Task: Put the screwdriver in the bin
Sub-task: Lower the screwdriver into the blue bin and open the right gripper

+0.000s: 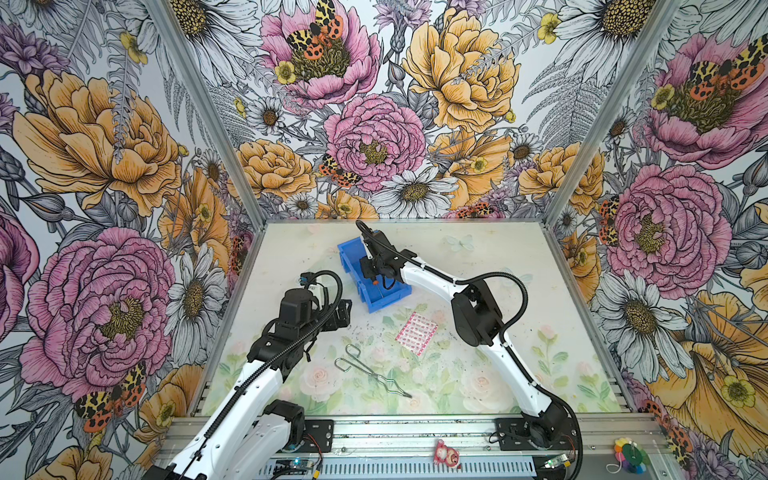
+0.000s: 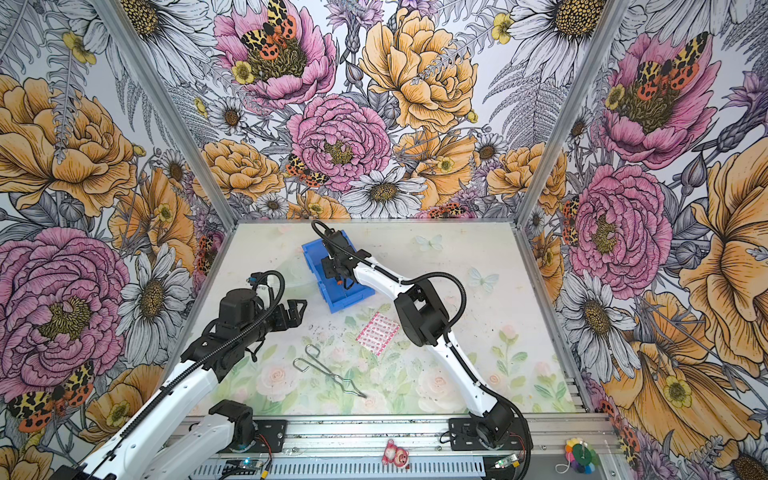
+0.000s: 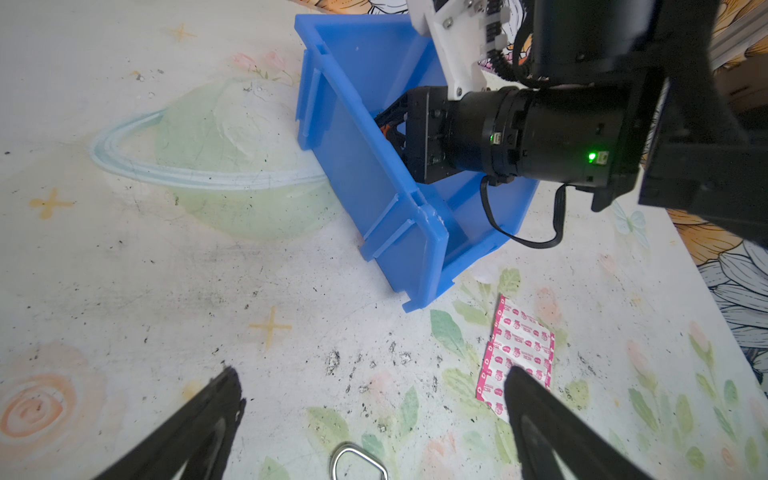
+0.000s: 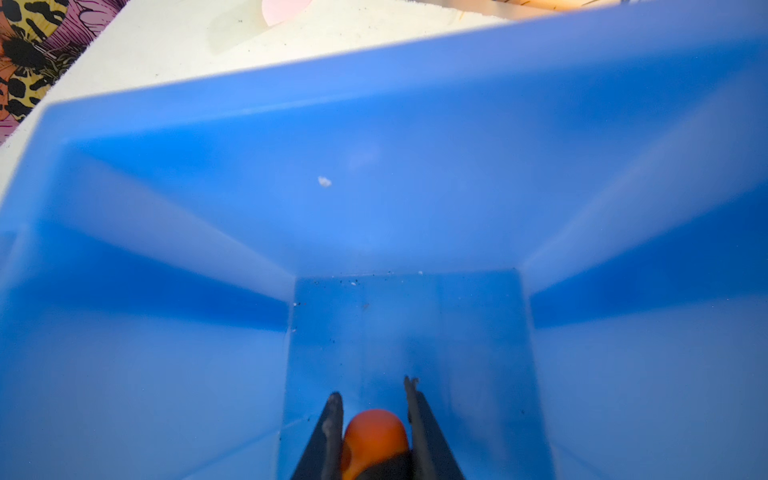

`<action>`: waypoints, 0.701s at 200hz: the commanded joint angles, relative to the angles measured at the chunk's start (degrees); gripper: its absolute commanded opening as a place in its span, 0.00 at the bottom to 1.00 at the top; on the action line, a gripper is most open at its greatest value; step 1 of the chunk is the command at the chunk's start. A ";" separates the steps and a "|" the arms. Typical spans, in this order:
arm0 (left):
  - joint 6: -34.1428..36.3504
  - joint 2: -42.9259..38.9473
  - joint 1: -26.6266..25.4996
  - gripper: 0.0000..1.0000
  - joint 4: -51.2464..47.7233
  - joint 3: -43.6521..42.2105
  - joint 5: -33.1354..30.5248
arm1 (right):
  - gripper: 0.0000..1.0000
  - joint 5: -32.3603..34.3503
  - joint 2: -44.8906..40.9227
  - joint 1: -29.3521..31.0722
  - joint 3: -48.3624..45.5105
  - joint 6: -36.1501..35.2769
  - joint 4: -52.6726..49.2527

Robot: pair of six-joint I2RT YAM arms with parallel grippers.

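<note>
Right hand [image 4: 373, 392] is down inside the bin [image 4: 374, 166] and it's clamped on the screwdriver [image 4: 374, 436]. In the right wrist view the rounded orange end of the handle sits squeezed between the two dark fingers [image 4: 415, 415] at the bottom centre of the frame. Blue walls rise all around and the bin floor lies just ahead. Whether the tool touches that floor, I can't tell.

In both top views the bin [image 1: 347, 257] lies just below the centre of the frame, set at an angle, its low lip toward the bottom, and the right arm [image 1: 432, 278] reaches in from the right. In a top view the screwdriver [image 1: 375, 282] shows as a spot of orange under the wrist, with a thin shaft running down toward the lip, all inside the walls.

Over on the left, the left hand [image 2: 297, 309] hovers above the bench [image 2: 519, 332], left of the bin and apart from it. It's open, with nothing between its fingers. In the left wrist view they [image 3: 216, 407] come up from the bottom edge, far apart.

Lower centre, wire tongs [image 1: 365, 370] lie flat on the bench, and a pink-and-white packet [image 1: 417, 333] lies near the bin's lip, touching neither
</note>
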 commanded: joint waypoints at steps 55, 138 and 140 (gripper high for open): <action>0.19 -0.57 0.34 0.99 0.11 -0.25 0.63 | 0.10 -0.38 2.94 -0.16 -0.42 0.98 -0.66; 0.17 -0.23 0.31 0.99 0.21 -0.25 0.51 | 0.30 -0.35 1.60 -0.16 -0.56 0.61 -0.79; 0.16 -0.22 0.33 0.99 0.22 -0.25 0.53 | 0.31 -0.29 1.51 -0.16 -0.55 0.60 -0.79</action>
